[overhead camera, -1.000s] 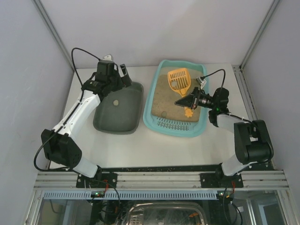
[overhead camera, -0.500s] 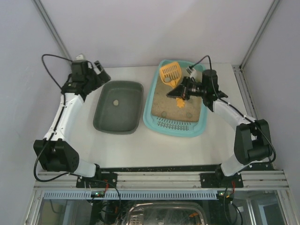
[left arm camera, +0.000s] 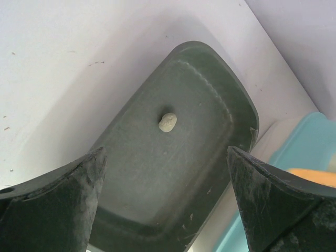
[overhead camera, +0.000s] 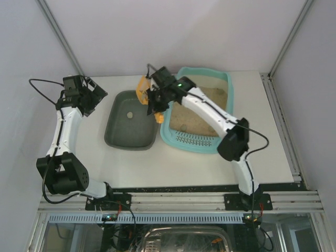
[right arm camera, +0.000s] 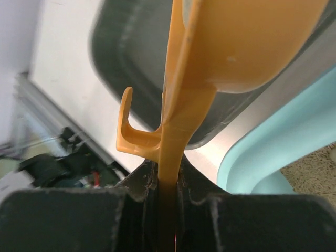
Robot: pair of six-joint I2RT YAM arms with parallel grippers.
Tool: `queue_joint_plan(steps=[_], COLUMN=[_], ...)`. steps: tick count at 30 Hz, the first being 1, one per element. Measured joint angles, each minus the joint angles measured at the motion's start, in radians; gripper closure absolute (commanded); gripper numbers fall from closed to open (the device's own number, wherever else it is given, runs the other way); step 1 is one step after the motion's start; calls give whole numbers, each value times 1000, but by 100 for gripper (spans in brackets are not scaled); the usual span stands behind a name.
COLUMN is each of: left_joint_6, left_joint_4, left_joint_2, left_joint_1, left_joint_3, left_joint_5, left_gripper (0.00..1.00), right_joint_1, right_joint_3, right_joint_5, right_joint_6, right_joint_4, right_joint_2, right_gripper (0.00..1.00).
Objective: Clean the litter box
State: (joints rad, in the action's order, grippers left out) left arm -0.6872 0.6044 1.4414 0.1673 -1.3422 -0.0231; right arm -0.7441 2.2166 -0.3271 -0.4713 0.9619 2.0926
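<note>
Fingers of right gripper (overhead camera: 153, 102) pinch orange scoop (overhead camera: 142, 87), litter box (overhead camera: 170, 137) just beside them; left gripper (overhead camera: 95, 100) spread. Left wrist: spread fingers (left arm camera: 58, 210) frame grey tray (left arm camera: 210, 157) holding one clump (left arm camera: 167, 122). Right wrist: fingers (right arm camera: 140, 186) clamp scoop handle, litter box (right arm camera: 283, 152) beyond them

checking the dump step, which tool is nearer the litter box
right. the right tool, gripping the orange scoop, sits at the left rim of the litter box; the left tool is open, beyond the left side of the grey-green tray.
</note>
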Motion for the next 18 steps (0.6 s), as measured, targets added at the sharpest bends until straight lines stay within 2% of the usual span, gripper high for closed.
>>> queue_joint_plan(steps=[3,5,11,18], left_joint_6=[-4,-4,-3,-4], left_joint_4=[4,5,8,12], left_joint_2=[-1,-4,-22,-29], left_joint_1=[3,5,6,6], left_joint_3=[2,5,5,5], left_joint_5=[-7,-6,4,8], left_gripper=[0,0,0,0], right_joint_1=[-67,-109,-210,-275], right_joint_3=[180,235,213,142], right_joint_5=[158,283,568,714], right_joint_6=[53,97,194,256], right_joint_4=[152,218,317,328], right_joint_2=[148,205,220,220], right_gripper=[100,100,100,100])
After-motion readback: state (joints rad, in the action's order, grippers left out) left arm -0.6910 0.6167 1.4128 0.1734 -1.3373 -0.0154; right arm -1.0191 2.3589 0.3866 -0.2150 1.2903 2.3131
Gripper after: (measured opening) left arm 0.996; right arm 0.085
